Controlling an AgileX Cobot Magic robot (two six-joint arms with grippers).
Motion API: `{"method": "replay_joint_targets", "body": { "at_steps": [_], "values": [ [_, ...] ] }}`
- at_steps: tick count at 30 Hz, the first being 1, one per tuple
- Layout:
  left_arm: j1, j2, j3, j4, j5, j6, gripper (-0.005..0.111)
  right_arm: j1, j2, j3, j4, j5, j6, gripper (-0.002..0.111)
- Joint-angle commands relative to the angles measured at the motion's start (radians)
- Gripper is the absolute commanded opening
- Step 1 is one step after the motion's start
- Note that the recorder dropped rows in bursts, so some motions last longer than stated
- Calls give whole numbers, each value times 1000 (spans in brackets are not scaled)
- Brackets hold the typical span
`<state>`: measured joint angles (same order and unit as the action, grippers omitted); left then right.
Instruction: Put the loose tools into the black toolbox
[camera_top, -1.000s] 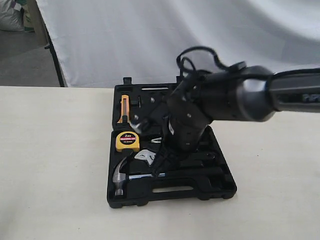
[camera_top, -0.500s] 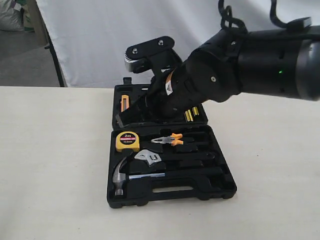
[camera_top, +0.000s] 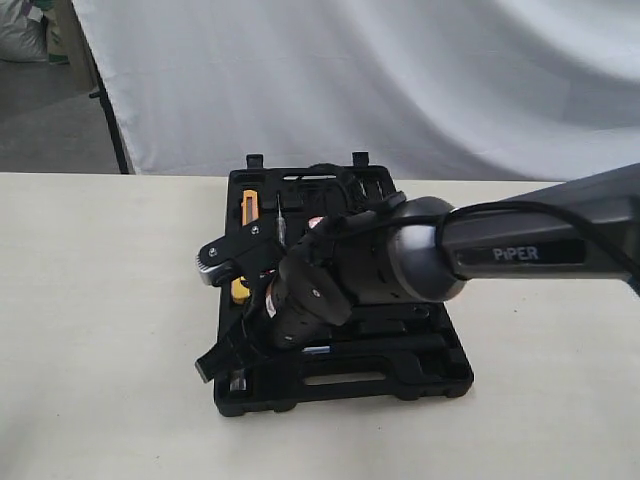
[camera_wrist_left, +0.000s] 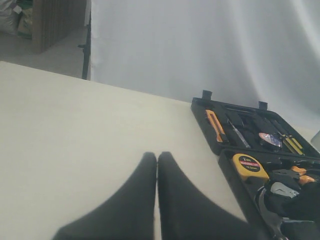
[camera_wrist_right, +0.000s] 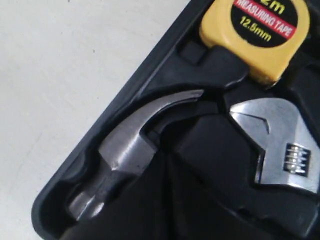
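Note:
The black toolbox lies open on the table. In the right wrist view the steel claw hammer and the silver adjustable wrench lie in its recesses. My right gripper is shut with nothing in it, low over the case's front-left corner. Its tips sit right by the hammer's head; I cannot tell if they touch it. The blue-and-white tape roll rests in the far half of the case. My left gripper is shut and empty above bare table, left of the case.
A yellow tape measure sits in its recess beside the wrench. Orange-handled pliers and a yellow utility knife are also in the case. The right arm covers the middle of the case. A white curtain hangs behind the table.
The right arm was raised over the far half of the case half a second ago. It has swung down to the front-left corner, now covering the tape measure, wrench and most of the hammer.

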<state>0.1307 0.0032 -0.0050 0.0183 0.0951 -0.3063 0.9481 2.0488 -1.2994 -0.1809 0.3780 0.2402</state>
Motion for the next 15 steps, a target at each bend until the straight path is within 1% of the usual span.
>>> {"method": "replay_joint_targets", "body": {
  "at_steps": [1, 8, 15],
  "values": [
    [25, -3, -3, 4, -7, -5, 1, 8, 37, -4, 0, 29, 6, 0],
    [25, -3, -3, 4, -7, -5, 1, 8, 13, -1, -2, 30, 6, 0],
    [25, -3, -3, 4, -7, -5, 1, 8, -115, -1, -4, 50, 6, 0]
  ]
}}
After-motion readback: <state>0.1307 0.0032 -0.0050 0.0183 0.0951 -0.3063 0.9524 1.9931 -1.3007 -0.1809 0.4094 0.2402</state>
